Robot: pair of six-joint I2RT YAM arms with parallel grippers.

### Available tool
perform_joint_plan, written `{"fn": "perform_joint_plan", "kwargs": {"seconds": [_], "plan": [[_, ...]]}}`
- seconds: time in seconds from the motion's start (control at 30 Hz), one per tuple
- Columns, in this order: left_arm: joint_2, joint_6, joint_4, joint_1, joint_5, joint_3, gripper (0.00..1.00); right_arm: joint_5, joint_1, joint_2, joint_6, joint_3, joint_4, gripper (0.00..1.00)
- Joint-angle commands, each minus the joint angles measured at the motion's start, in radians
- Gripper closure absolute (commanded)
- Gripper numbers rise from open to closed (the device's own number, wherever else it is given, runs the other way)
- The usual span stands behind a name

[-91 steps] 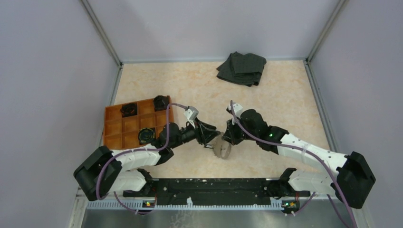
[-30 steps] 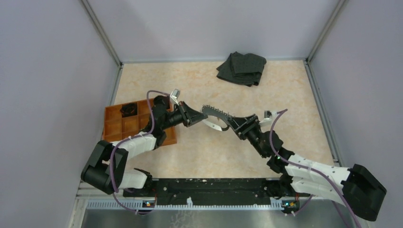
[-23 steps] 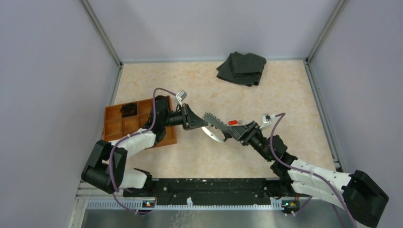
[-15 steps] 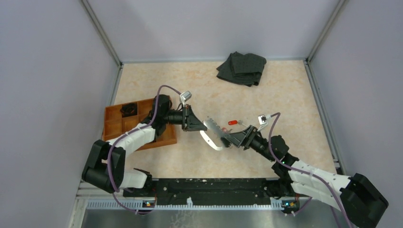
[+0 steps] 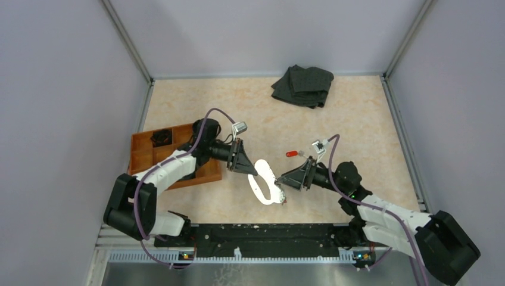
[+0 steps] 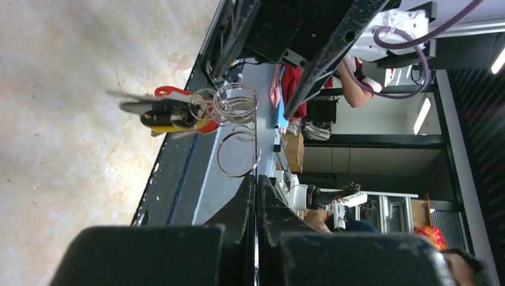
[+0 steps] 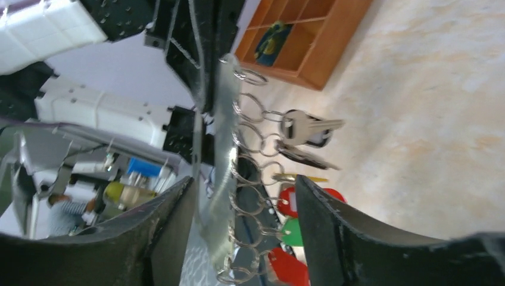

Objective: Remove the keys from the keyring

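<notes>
My left gripper (image 5: 251, 171) is shut on the keyring (image 5: 261, 189), a pale loop held above the table between the two arms. In the left wrist view a bunch of keys (image 6: 167, 113) with red, black and yellow heads hangs from small split rings (image 6: 236, 103) beyond the left gripper (image 6: 256, 180). My right gripper (image 7: 245, 180) is open, with its fingers on either side of the keyring (image 7: 221, 137). A silver key (image 7: 306, 127) and red-headed and green-headed keys (image 7: 306, 199) dangle there. One red-headed key (image 5: 292, 154) lies loose on the table.
An orange gridded tray (image 5: 146, 159) holding black coiled objects sits at the left, under the left arm. A dark folded cloth (image 5: 304, 85) lies at the back. The black rail (image 5: 268, 232) of the arm bases runs along the near edge.
Both grippers have carried the keyring nearer the front edge. A red-headed key has come to lie on the table. The right gripper's jaws have widened.
</notes>
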Motion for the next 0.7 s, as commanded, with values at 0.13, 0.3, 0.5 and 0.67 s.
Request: {"fn": "perform_joint_plan", "kwargs": {"seconds": [0.13,0.3,0.5,0.67], "plan": [[0.009,0.082,-0.114,-0.014,0.023,0.063,1.00,-0.331,-0.007,0.191,-0.010,0.112,0.218,0.55],[0.025,0.080,-0.106,-0.018,0.007,0.070,1.00,-0.369,-0.005,0.246,-0.005,0.144,0.224,0.58],[0.032,0.044,-0.039,-0.020,-0.023,0.069,1.00,-0.402,-0.005,0.298,-0.001,0.187,0.195,0.62],[0.026,0.024,-0.002,-0.021,-0.036,0.065,1.00,-0.412,-0.005,0.343,0.011,0.215,0.154,0.71]]}}
